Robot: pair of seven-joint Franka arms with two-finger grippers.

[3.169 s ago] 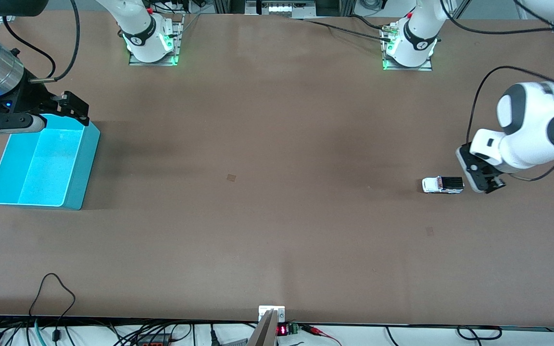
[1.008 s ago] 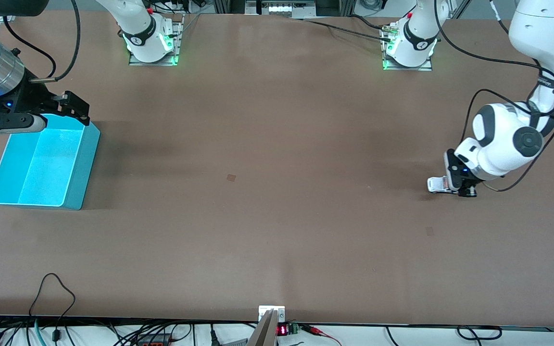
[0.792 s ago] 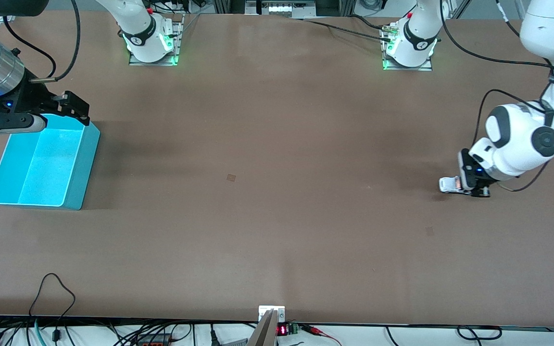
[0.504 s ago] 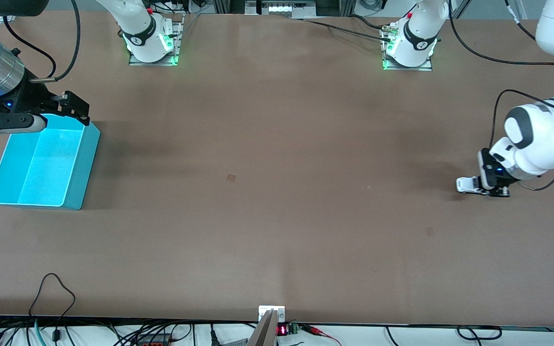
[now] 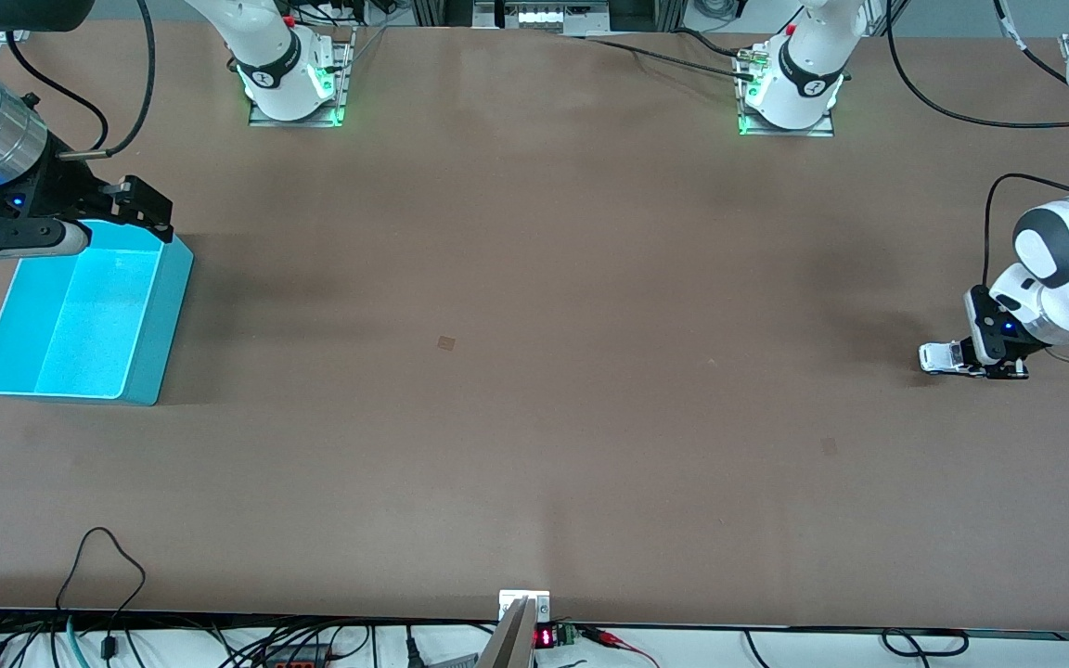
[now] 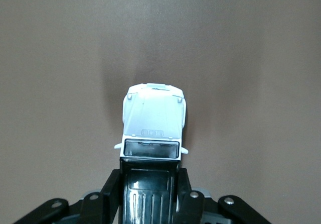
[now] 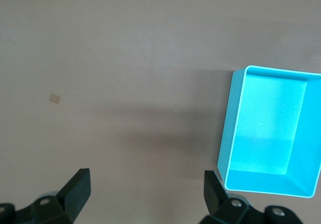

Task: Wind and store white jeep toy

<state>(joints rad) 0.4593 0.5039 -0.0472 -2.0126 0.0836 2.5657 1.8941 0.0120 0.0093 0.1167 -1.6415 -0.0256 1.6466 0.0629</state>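
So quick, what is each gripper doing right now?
Left gripper: closed on the white jeep toy, down on the table.
Right gripper: open, holding nothing, waiting above the turquoise bin.

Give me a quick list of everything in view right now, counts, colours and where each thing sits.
Small white jeep toy with black roof panel: one, white and black, on the table at the left arm's end, gripped at its rear.
Open rectangular turquoise plastic bin: one, turquoise, at the right arm's end, nothing in it.
Brown table: one, brown, under everything.
Left gripper: one, black fingers shut on the jeep.
Right gripper: one, black fingers open, waiting over the bin's edge.
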